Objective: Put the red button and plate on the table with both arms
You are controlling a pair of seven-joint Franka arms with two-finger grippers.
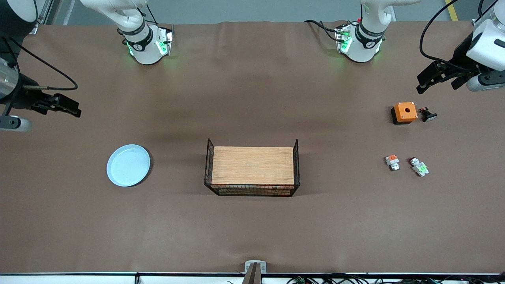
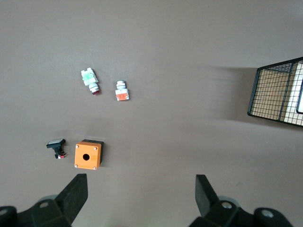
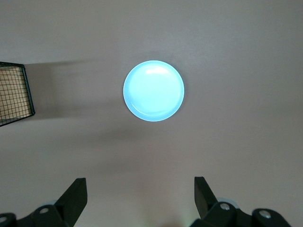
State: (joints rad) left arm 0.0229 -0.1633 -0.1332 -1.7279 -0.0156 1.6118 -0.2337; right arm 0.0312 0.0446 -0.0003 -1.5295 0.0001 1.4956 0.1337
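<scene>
The red button (image 1: 418,166), a small white-grey part with a green block and a red tip, lies on the brown table (image 1: 252,221) toward the left arm's end; it also shows in the left wrist view (image 2: 90,81). The pale blue plate (image 1: 128,165) lies flat on the table toward the right arm's end and shows in the right wrist view (image 3: 154,91). My left gripper (image 1: 428,81) hangs open and empty in the air at the left arm's end, its fingertips (image 2: 78,187) wide apart. My right gripper (image 1: 67,105) hangs open and empty at the right arm's end, fingertips (image 3: 78,189) wide apart.
A wood-topped black wire rack (image 1: 252,167) stands in the table's middle. An orange box with a hole (image 1: 405,112), a black mushroom button (image 1: 428,115) and a white part with an orange top (image 1: 392,161) lie near the red button.
</scene>
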